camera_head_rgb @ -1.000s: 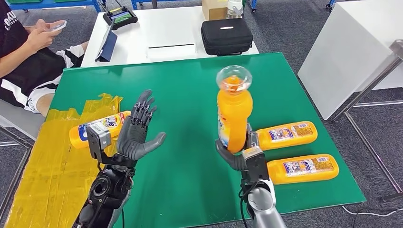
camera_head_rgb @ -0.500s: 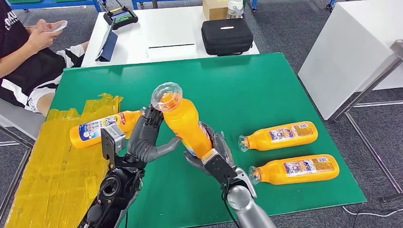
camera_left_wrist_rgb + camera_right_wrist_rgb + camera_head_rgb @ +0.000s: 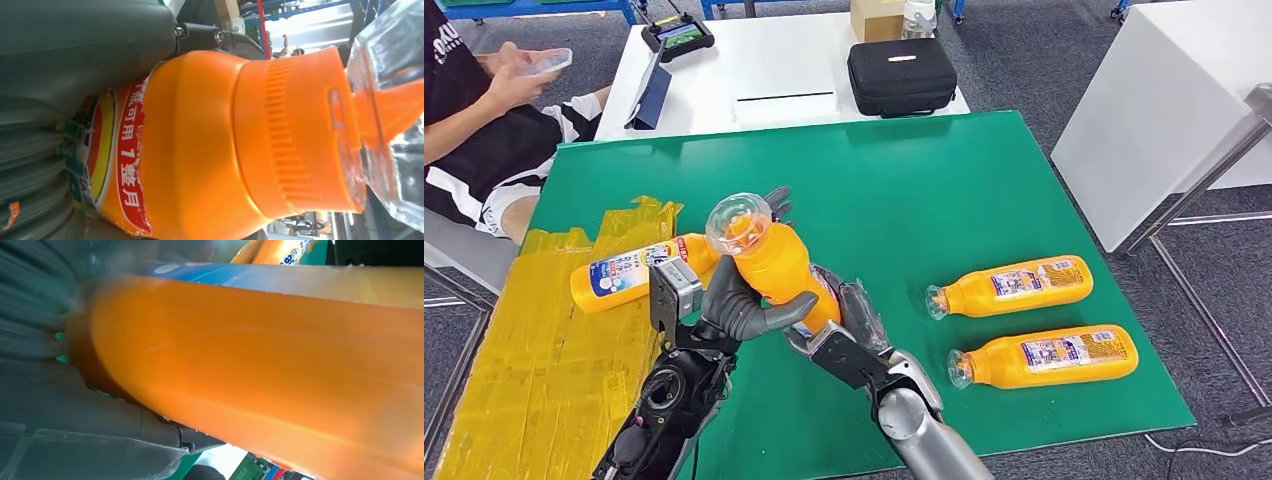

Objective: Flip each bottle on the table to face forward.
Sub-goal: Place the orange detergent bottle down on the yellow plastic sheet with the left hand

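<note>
The left robot hand [image 3: 742,305] is open around the upper body of an orange bottle [image 3: 780,268] while the right robot hand [image 3: 849,325] clasps its base and holds it tilted above the green bench [image 3: 924,180], just left of the middle (clear cap uppermost). One more bottle [image 3: 629,272] lies toward the left edge on yellow sheeting [image 3: 534,340]; two bottles [image 3: 1014,284] [image 3: 1049,356] lie by the right edge.

The lower body of the held orange bottle [image 3: 779,270] is covered by the left hand [image 3: 739,305] and right hand [image 3: 849,330], and in the right wrist view it is a blurred orange surface with its label cut off. The bottle [image 3: 639,270] by the yellow tape [image 3: 534,350] has its cap end hidden behind the left hand. The seated person [image 3: 484,120] is cropped by the picture's edge.
</note>
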